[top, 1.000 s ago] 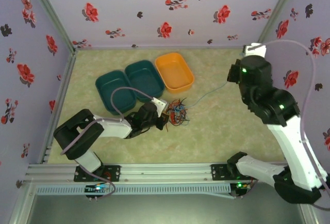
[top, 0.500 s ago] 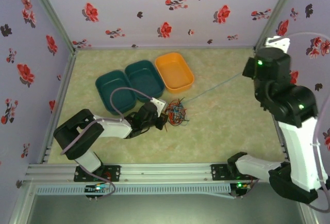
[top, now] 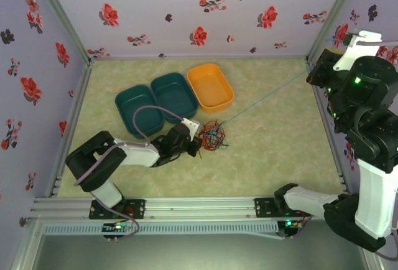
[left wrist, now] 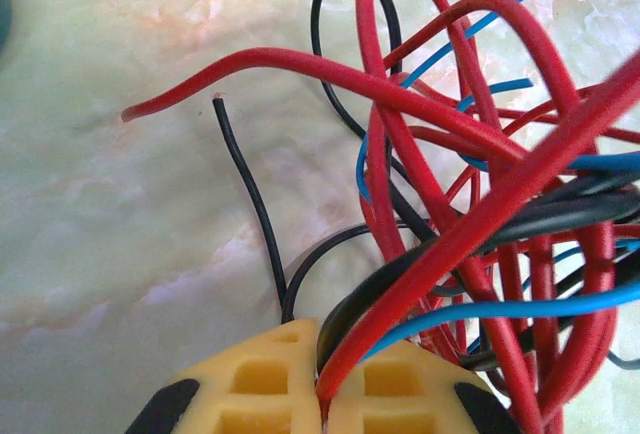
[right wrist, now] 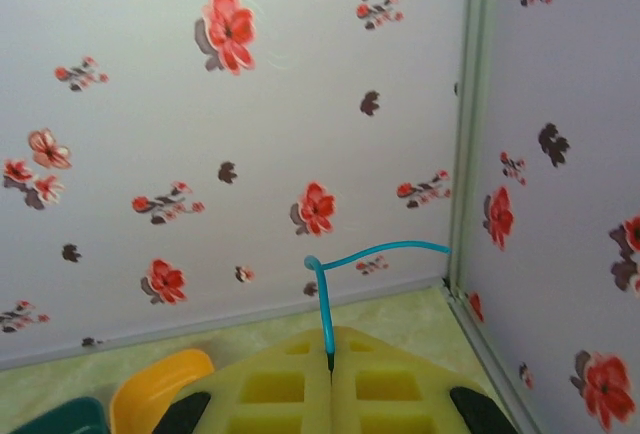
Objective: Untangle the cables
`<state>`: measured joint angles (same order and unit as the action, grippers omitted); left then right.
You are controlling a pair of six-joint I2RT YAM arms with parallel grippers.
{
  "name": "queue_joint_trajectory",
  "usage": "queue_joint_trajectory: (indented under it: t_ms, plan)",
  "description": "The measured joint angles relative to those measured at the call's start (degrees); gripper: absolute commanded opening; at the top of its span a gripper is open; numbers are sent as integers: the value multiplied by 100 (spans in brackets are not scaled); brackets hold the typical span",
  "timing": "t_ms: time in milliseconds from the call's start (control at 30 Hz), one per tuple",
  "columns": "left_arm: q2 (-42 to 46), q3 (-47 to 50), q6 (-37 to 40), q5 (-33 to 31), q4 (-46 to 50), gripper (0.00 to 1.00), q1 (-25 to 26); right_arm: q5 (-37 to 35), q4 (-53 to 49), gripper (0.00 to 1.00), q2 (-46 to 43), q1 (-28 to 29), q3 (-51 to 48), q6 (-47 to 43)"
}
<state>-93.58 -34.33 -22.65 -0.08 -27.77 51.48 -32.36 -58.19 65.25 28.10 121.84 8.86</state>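
Cables (top: 212, 136) sit in a small knot of red, black and blue on the green marbled worktop (top: 273, 158), a little right of centre and just in front of the trays. My left arm (top: 118, 155) lies low across the worktop. Its jaws are shut at the near left edge of the knot, and in the left wrist view a red strand (left wrist: 450, 244) is pinched between the yellow pads, with the other loops (left wrist: 480, 134) piled over and beside it. A loose red end (left wrist: 200, 89) and a loose black end (left wrist: 245, 184) lie flat on the worktop to the left of the clump.

One blue cable (top: 267, 99) runs out of the knot in a straight, taut line up to the far right corner. There my right arm (top: 367, 114) is raised beside the corner post (top: 329, 15). Its jaws are closed on that strand, and in the right wrist view the short blue tail (right wrist: 325, 304) curls above the pads towards the flowered wall (right wrist: 200, 104).

Behind the knot stand two teal trays (top: 139, 110) (top: 175, 96) and an orange tray (top: 211, 86), side by side. The taut blue line passes near the orange tray's near right corner without touching it. The knot lies in front of the orange tray, to the right of the teal trays and my left wrist.
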Motion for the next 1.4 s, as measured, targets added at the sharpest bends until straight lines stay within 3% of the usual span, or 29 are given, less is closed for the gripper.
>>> queue_joint_trajectory:
  t_ms: [567, 800, 1067, 1400]
  plan:
    - [-107, -2, 0, -2, 17, 0, 0, 1062, 791, 0, 748, 0, 1707, -273]
    - [592, -7, 105, -129, 866, 0, 4, 1163, 1298, 0, 890, 0, 2118, -345]
    - [2116, -234, 431, -297, 2017, 0, 11, 868, 1405, 0, 649, 0, 1773, -573]
    - [2553, -282, 566, -378, 2852, 0, -7, 120, 1663, 0, 636, 0, 1718, -1093]
